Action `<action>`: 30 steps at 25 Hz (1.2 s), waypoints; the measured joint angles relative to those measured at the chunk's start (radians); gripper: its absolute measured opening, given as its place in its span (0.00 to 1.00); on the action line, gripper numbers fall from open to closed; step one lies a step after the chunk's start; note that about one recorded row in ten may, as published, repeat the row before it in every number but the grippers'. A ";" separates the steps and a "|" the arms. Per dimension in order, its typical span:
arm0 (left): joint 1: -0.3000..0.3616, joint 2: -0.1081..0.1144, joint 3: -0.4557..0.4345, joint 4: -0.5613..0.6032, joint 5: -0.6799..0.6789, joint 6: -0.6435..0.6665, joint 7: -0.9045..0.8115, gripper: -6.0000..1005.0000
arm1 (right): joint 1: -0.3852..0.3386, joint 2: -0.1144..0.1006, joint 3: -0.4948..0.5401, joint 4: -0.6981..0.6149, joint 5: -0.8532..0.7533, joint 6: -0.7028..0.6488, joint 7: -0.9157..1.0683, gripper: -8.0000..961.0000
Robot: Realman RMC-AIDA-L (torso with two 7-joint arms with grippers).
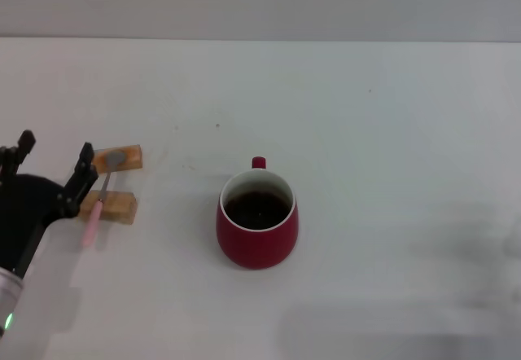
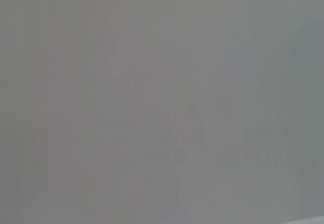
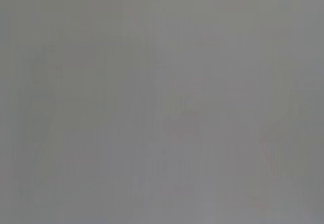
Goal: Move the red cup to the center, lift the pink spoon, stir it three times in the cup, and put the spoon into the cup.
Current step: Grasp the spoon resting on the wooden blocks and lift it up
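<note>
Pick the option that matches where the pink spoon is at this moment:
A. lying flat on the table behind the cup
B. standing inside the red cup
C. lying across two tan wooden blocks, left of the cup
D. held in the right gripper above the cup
C: the pink spoon lies across the two wooden blocks, beside the open left gripper and apart from the red cup.

No readable txt, labels, brands or nos. anywhere, none on cup, spoon, blocks or table
</note>
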 joint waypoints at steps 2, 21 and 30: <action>0.016 0.000 0.005 0.000 0.000 0.007 -0.002 0.78 | 0.004 0.000 0.000 -0.001 0.000 0.003 0.000 0.01; 0.119 -0.005 0.141 -0.009 0.000 0.084 -0.041 0.78 | 0.019 0.001 0.015 -0.002 0.000 0.003 -0.002 0.01; 0.115 -0.005 0.167 -0.023 0.001 0.055 -0.049 0.78 | 0.020 0.001 0.007 -0.002 -0.002 0.001 -0.004 0.01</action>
